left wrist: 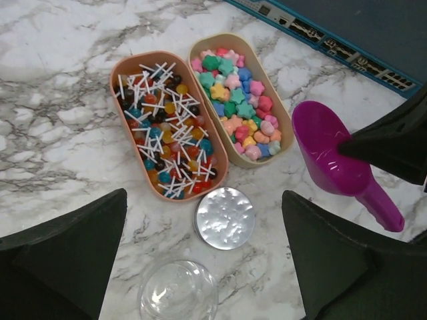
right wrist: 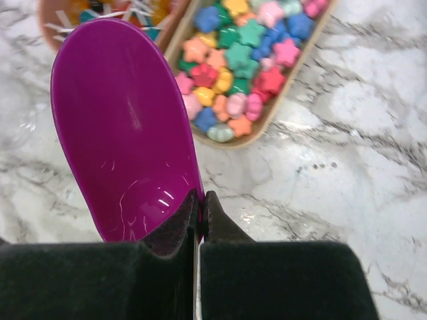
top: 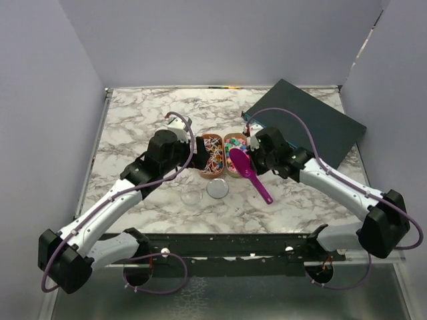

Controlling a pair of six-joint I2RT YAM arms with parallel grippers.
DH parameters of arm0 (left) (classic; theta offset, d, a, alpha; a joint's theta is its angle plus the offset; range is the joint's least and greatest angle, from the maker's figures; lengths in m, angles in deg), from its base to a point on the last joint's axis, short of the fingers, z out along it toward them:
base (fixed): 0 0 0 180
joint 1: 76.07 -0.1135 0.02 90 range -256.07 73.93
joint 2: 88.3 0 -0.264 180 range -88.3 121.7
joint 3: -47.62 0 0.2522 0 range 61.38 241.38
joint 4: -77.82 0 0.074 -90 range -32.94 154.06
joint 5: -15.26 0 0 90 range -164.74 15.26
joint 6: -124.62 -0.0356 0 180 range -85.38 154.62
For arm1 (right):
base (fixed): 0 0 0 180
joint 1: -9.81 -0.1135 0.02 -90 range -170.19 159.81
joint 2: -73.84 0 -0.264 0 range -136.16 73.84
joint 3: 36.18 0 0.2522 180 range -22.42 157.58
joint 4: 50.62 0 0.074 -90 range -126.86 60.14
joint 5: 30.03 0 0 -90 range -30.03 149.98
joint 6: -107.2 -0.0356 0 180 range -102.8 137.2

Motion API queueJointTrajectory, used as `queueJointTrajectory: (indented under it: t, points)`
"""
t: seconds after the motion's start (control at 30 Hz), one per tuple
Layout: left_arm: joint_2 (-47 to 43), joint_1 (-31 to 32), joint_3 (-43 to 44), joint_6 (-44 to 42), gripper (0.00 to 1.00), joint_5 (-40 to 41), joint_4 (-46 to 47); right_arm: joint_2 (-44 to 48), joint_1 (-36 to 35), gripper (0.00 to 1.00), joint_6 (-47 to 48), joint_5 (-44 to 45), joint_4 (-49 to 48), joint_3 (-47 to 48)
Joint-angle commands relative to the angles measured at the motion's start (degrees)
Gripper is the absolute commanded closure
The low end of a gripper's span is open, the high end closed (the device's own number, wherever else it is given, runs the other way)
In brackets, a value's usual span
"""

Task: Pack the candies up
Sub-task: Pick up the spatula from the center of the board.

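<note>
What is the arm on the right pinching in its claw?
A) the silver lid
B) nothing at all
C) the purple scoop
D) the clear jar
C: the right gripper is clamped shut on the back rim of the purple scoop, as its own wrist view plainly shows.

oval trays 2 | purple scoop 1 | glass jar 1 | metal lid 1 | candies perhaps over a hundred, heaped

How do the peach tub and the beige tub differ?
The peach tub holds round coloured bits with white sticks; the beige tub holds chunky star-shaped candies. The peach tub is farther from the purple scoop; the beige tub is nearer it. Both are oval, open and filled.
</note>
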Motion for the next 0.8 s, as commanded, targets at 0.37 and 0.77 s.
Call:
queueJointTrajectory:
  t: [0.37,0.77]
  points:
    - [3.2,-4.7,2.9,9.0,0.04,-32.5,-5.3,8.2,-8.4,0.99,20.6,-15.3,-7.1,-4.0]
    - [1.9,-4.7,1.6,10.3,0.22,-33.5,-7.6,10.2,-10.2,0.99,28.5,-18.4,-6.0,-1.5]
